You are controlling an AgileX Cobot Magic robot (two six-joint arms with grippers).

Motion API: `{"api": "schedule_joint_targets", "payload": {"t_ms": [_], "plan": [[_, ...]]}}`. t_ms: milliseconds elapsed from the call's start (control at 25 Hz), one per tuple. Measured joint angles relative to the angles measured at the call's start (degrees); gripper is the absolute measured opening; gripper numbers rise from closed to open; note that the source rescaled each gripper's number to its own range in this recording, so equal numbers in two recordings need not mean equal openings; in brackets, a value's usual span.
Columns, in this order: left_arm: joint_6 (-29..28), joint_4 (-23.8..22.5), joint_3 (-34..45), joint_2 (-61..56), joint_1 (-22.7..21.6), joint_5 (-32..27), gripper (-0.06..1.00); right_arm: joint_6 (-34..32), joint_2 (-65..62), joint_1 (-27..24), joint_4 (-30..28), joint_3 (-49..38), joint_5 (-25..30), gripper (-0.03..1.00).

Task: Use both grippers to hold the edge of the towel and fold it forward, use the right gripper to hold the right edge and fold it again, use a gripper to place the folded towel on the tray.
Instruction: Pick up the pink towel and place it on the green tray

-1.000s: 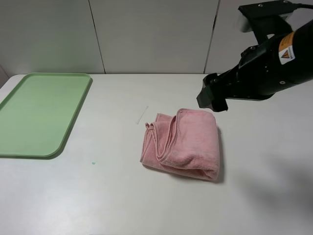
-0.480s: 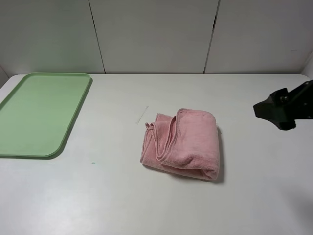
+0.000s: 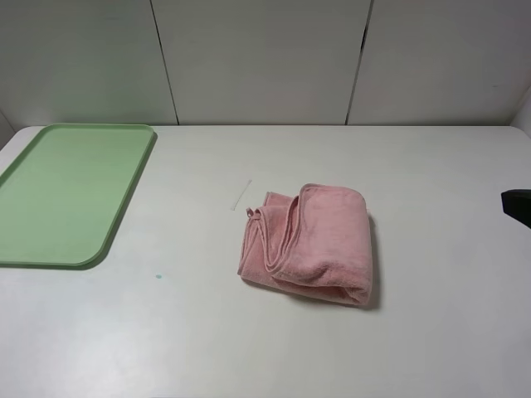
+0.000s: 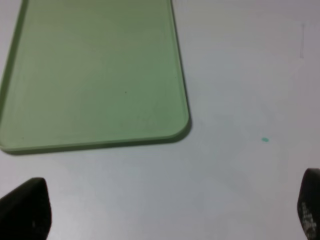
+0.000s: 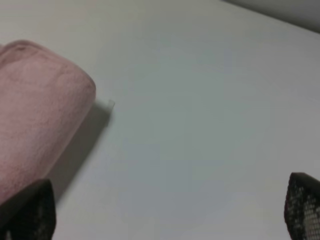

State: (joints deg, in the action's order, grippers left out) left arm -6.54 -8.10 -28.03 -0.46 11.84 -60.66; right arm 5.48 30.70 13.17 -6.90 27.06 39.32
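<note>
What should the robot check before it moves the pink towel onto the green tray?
1. Towel folded: ok. The pink towel lies in a folded bundle on the table.
2. Tray free: ok. Nothing lies on the green tray where it shows.
3. The left hand is open: ok, holding nothing, near the tray's corner.
4. The right hand is open: ok, holding nothing, beside the towel.
5. A hand gripping the towel: not ok, neither touches it.
</note>
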Motion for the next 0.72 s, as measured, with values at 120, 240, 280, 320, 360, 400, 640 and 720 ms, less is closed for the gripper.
{"api": "schedule_joint_targets", "payload": {"t_ms": [120, 240, 280, 320, 360, 400, 640, 720], "plan": [[0.00, 0.00, 0.00, 0.00, 0.00, 0.00, 0.99, 0.38, -3.60, -1.08, 1.40, -0.84, 1.06, 1.00], [0.00, 0.00, 0.00, 0.00, 0.00, 0.00, 0.99, 0.56, -6.80, -2.29, 1.63, -1.09, 1.21, 1.00], [0.00, 0.00, 0.00, 0.00, 0.00, 0.00, 0.99, 0.56, -7.84, -2.76, 1.70, -1.09, 1.21, 1.00], [0.00, 0.00, 0.00, 0.00, 0.00, 0.00, 0.99, 0.56, -8.67, -3.33, 1.75, -1.09, 1.21, 1.00], [0.00, 0.00, 0.00, 0.00, 0.00, 0.00, 0.99, 0.56, -9.60, -3.92, 1.81, -1.09, 1.21, 1.00], [0.00, 0.00, 0.00, 0.00, 0.00, 0.00, 0.99, 0.56, -10.58, -4.44, 2.03, -1.09, 1.21, 1.00], [0.00, 0.00, 0.00, 0.00, 0.00, 0.00, 0.99, 0.57, -18.29, -5.55, 3.47, -1.09, 1.21, 1.00], [0.00, 0.00, 0.00, 0.00, 0.00, 0.00, 0.99, 0.57, -21.68, -5.55, 3.55, -1.09, 1.21, 1.00]]}}
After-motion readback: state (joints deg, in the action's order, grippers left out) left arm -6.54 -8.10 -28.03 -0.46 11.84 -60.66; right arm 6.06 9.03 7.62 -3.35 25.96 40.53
